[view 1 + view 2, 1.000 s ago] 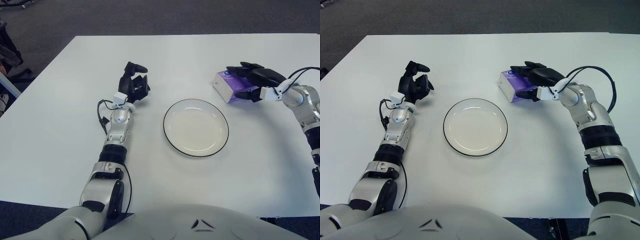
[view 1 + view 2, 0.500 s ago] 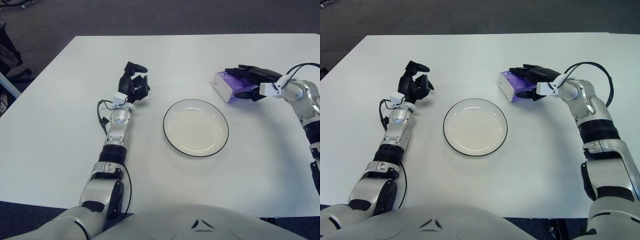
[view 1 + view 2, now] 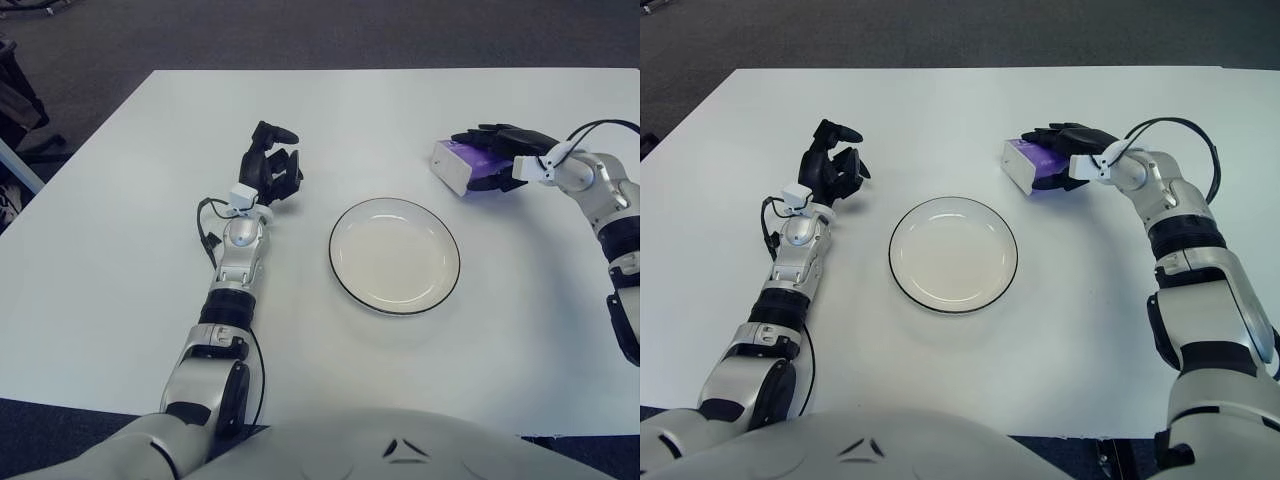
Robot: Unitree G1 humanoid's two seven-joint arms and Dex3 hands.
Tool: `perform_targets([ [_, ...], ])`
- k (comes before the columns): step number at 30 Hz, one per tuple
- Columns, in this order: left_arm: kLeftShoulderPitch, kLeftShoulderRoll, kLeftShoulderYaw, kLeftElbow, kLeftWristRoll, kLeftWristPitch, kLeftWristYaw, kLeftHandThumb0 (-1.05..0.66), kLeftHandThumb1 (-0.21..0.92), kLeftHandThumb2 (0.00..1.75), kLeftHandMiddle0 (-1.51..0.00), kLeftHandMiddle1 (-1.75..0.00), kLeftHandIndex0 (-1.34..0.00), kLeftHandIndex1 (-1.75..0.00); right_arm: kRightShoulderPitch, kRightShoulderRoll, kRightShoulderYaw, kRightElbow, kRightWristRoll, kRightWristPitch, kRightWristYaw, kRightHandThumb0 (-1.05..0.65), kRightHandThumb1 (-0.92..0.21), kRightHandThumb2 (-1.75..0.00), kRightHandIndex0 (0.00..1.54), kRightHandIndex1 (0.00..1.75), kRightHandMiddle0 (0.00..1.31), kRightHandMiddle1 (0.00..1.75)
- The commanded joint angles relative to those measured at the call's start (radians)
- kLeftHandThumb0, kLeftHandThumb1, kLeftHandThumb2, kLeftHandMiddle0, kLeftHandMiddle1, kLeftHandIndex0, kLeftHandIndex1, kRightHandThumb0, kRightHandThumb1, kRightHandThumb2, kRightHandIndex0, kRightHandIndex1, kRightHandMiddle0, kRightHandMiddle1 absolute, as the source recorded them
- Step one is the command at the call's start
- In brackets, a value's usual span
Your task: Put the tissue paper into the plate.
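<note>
The tissue pack, purple with a white end, lay on the white table beyond and to the right of the plate, well apart from its rim. The right hand was closing on the pack from its right side, black fingers curled over the top and another under the near edge. The plate, white with a dark rim, sat bare at the table's centre. The left hand showed to the left of the plate, fingers loosely curled and raised, holding nothing. Dark carpet lay beyond the table's far edge.
</note>
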Motion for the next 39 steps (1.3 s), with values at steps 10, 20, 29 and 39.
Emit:
perform_targets([
  [10,0.164,-0.028,-0.005,0.059,0.007,0.004,0.019,-0.38,0.7,0.81,-0.86,-1.75,-0.33,-1.75,0.059,0.009,0.076,0.099,-0.079,-0.093,-0.153,0.0,-0.5,-1.01,0.54,1.5,0.37,1.74],
  [20,0.157,-0.025,-0.002,0.068,0.002,0.006,0.016,-0.38,0.7,0.81,-0.87,-1.75,-0.33,-1.75,0.098,0.015,0.017,0.099,-0.018,-0.189,-0.314,0.0,-0.39,-1.19,0.59,1.61,0.37,1.75],
  [29,0.153,-0.023,0.0,0.073,0.001,0.007,0.014,-0.38,0.7,0.81,-0.87,-1.75,-0.33,-1.75,0.11,-0.008,-0.053,0.006,-0.014,-0.296,-0.495,0.0,-0.36,-1.24,0.6,1.63,0.39,1.75],
  [39,0.144,-0.021,0.003,0.081,-0.001,0.008,0.013,-0.38,0.71,0.8,-0.87,-1.75,-0.33,-1.75,0.152,0.038,-0.162,-0.184,0.064,-0.303,-0.505,0.0,-0.34,-1.27,0.6,1.67,0.39,1.75],
])
